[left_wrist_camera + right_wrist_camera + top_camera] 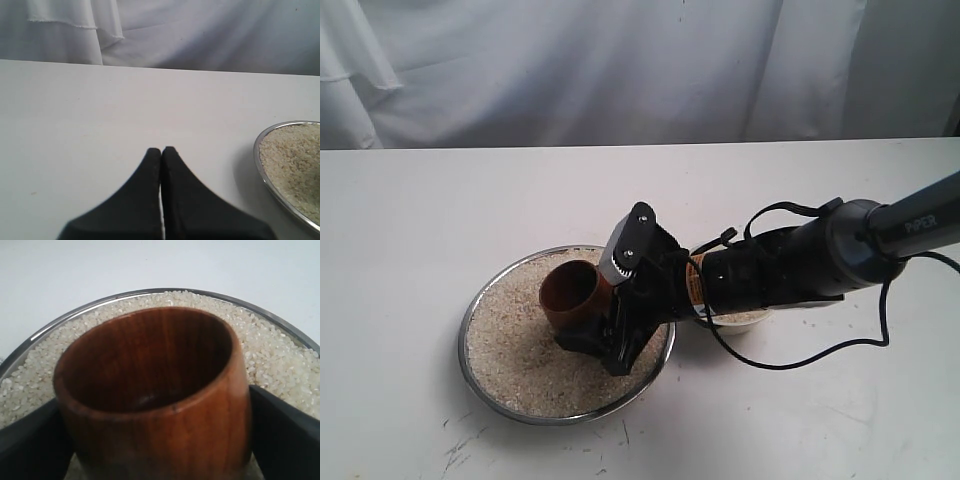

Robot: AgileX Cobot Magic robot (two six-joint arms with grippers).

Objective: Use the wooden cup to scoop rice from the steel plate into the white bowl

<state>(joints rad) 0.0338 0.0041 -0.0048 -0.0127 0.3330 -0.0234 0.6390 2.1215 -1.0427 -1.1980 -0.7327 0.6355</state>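
The steel plate (472, 378) lies at the table's front middle, filled with rice (515, 350). My right gripper (592, 330) reaches over it and is shut on the wooden cup (570, 292), which sits low on the rice with its mouth up. In the right wrist view the cup (165, 430) fills the space between the fingers (285, 430); its dark inside holds no grains, and rice (280, 355) lies around it inside the plate rim (50, 325). The white bowl (745, 319) shows only as a sliver under the right arm. My left gripper (161, 150) is shut on nothing, over bare table beside the plate rim (260, 165).
A white cloth backdrop (620, 70) hangs behind the table's far edge. The right arm's black cable (820, 350) loops over the table to the right of the plate. The left arm does not show in the exterior view.
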